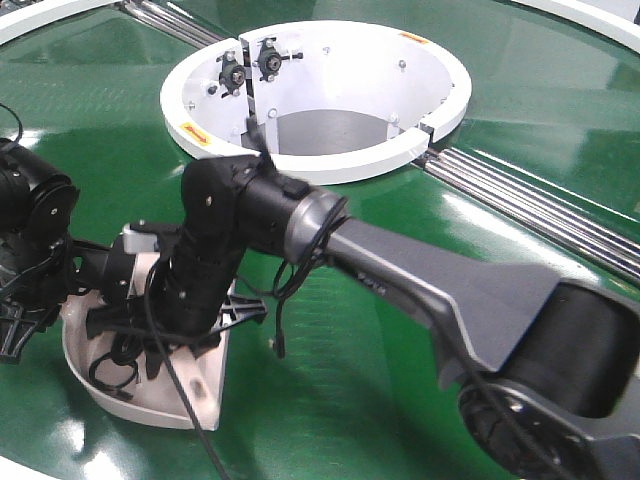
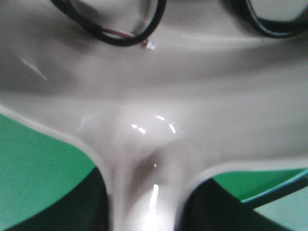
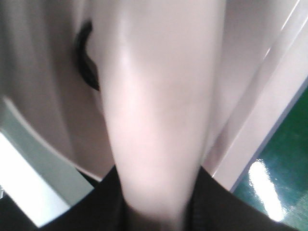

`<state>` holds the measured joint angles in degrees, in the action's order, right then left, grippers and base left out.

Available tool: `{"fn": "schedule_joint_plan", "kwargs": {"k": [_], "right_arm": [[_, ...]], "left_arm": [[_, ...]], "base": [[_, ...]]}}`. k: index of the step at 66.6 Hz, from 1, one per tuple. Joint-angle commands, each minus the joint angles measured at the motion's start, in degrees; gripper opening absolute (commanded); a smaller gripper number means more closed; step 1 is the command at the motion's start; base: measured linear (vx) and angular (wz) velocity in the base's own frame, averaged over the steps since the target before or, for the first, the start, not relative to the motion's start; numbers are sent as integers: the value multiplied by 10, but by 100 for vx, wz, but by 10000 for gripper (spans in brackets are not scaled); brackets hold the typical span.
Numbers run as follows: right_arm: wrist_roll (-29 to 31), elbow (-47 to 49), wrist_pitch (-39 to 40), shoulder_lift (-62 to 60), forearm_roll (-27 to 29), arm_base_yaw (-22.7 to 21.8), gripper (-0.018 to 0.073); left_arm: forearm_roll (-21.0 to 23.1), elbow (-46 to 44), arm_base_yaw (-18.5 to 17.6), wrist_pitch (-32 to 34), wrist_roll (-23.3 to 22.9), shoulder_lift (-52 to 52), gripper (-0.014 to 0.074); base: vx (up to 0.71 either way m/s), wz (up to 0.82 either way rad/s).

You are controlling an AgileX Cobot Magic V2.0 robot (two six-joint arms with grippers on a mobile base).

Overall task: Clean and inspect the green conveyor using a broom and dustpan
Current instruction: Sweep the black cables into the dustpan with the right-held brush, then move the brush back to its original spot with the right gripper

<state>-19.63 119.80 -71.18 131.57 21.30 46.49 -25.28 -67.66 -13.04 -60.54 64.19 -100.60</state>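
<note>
Sweeping seems midway. Near left on the glossy dark-green circular conveyor (image 1: 330, 400), the left gripper (image 2: 144, 214) pinches the pale pink-beige plastic dustpan (image 1: 195, 395) by its handle. The right gripper (image 3: 154, 216) clamps the slim pale pink-beige broom (image 3: 159, 96) over it.

This is looking like a factory floor or an industrial test hall. A wide, glossy green conveyor belt (image 1: 500, 100) is filling nearly the whole front view, curving inside a white rim (image 1: 600, 22). Steel rollers (image 1: 540, 210) are running across it in strips. A white ring (image 1: 330, 165) with yellow labels (image 1: 412, 38) and black bolted fittings (image 1: 268, 58) is sitting at its middle. A dark robot arm (image 1: 430, 275) is reaching over it.
</note>
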Motion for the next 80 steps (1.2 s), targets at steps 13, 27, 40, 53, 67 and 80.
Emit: {"fn": "schedule_joint_plan", "kwargs": {"k": [13, 27, 40, 53, 67, 80], "right_arm": [[13, -37, -28, -93, -58, -31, -3], [19, -132, -28, -152, -154, -67, -3], [63, -232, -28, -218, -218, -120, -3], [123, -320, -17, -270, -226, -205, -2], [170, -398, 34, -333, -223, -294, -1], [200, -450, 71, -368, -221, -331, -1]], "left_arm": [[-4, -15, -3, 1, -1, 24, -6], [-4, -15, -3, 1, -1, 24, -6], [-4, -15, -3, 1, -1, 24, -6], [-4, -15, -3, 1, -1, 24, -6], [-4, -15, -3, 1, -1, 24, -6], [-4, -15, -3, 1, -1, 24, -6]], "base": [[0, 0], [0, 0], [0, 0], [0, 0], [0, 0], [0, 0]]}}
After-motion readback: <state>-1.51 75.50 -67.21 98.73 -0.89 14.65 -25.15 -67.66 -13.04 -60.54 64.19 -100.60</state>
